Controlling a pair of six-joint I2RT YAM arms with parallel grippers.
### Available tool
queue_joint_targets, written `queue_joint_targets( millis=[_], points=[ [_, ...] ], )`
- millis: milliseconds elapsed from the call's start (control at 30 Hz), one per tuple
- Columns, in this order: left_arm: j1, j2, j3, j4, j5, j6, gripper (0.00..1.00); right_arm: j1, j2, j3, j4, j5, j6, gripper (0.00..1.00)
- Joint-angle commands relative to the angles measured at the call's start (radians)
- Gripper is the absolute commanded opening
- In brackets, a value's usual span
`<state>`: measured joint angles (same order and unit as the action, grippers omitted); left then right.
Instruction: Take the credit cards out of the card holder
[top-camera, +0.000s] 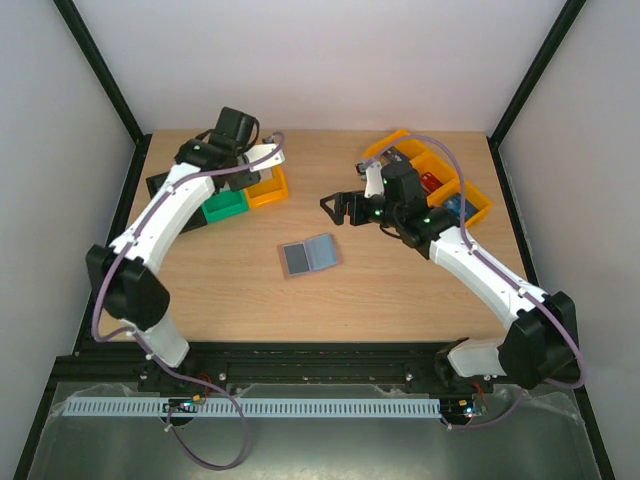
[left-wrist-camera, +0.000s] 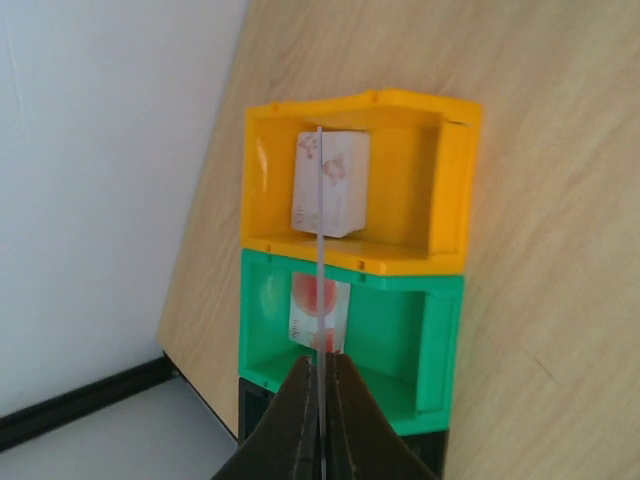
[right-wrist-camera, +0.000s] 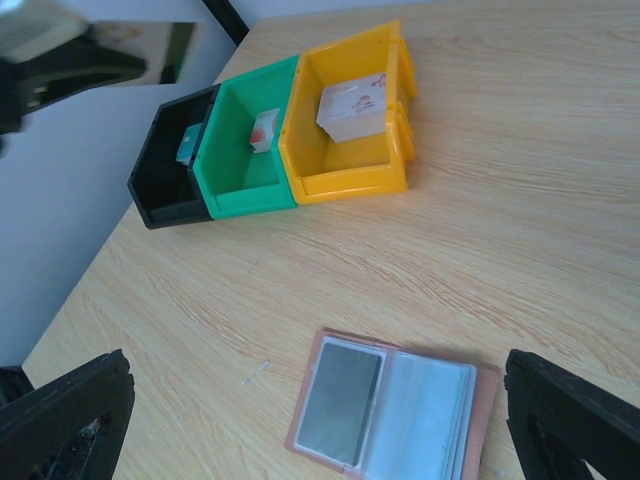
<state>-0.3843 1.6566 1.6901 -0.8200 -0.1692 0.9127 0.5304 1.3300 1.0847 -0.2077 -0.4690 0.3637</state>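
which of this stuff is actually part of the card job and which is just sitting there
Job:
card holder, open
grey card in it
held card, in left gripper

Lying about:
whitish box, red-marked box, teal box, each in a bin
orange bin, green bin, black bin
right-side bins
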Motion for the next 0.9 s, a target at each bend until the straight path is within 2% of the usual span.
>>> queue_joint_targets(
  millis=[0, 100, 400, 633, 867],
  points=[
    [-0.007, 0.104, 0.044, 0.14, -0.207, -0.179, 0.02, -0.01, -0.031, -0.009, -0.018, 0.023, -0.044, 0.99],
    [-0.007, 0.198, 0.105, 0.202, -0.235, -0.219, 0.02, -0.014, -0.021, -0.008, -0.015, 0.033, -0.052, 0.99],
    [0.023, 0.529, 0.333, 0.194, -0.234, -0.356, 0.02, -0.049, 0.036, 0.002, -0.018, 0.025, -0.074, 0.99],
    [0.056, 0.605, 0.356, 0.201, -0.306, -0.376, 0.02, -0.073, 0.05, 0.001, -0.016, 0.012, -0.084, 0.99],
    [0.056, 0.678, 0.34, 0.228, -0.386, -0.319, 0.02, -0.081, 0.06, -0.004, -0.013, -0.002, -0.087, 0.99]
  ],
)
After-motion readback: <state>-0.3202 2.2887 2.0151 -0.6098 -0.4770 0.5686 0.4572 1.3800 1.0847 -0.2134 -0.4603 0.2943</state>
